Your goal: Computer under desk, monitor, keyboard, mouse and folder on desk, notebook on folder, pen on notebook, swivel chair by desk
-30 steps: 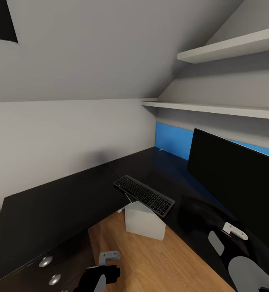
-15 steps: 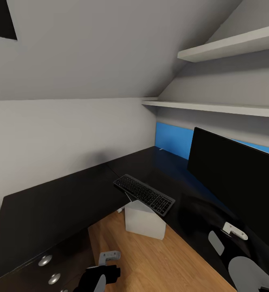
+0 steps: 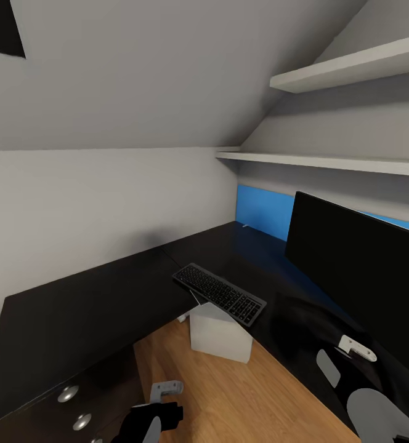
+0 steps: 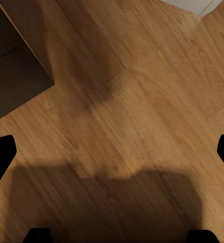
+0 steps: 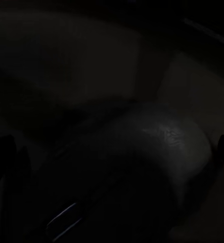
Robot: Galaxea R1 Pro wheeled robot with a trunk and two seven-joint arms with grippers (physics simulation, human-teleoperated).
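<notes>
a corner of an attic bedroom under a sloped grey ceiling, seen from the robot's head. a large glossy black l-shaped bench (image 3: 93, 307) wraps from about 8 o'clock round to 4 o'clock, with silver-knobbed drawers (image 3: 75, 406) at 7 o'clock and a blue back panel (image 3: 263, 212) at 2 o'clock. two pale wall shelves (image 3: 328, 163) run above it at 1 to 2 o'clock. the black monitor (image 3: 358, 271) stands on the bench at 3 to 4 o'clock. the white-grey computer (image 3: 220, 335) sits on the wooden floor (image 3: 241, 400) at 6 o'clock, tucked partly under the bench edge. the dark keyboard (image 3: 218, 294) lies on the bench just past centre, beside the monitor, one end jutting over the edge above the computer.

the left hand (image 4: 112, 152) hangs low at 7 o'clock over bare floor; in its wrist view the dark fingertips (image 4: 0, 154) stand wide apart with nothing between them. the right arm (image 3: 352, 369) rests low at 5 o'clock by the monitor's foot; its wrist view is nearly black, so i cannot tell how that hand stands.

judging from this, computer, monitor and keyboard look placed, and the mouse step seems next. the next move calls for finding the mouse, then setting it just beside the keyboard.
</notes>
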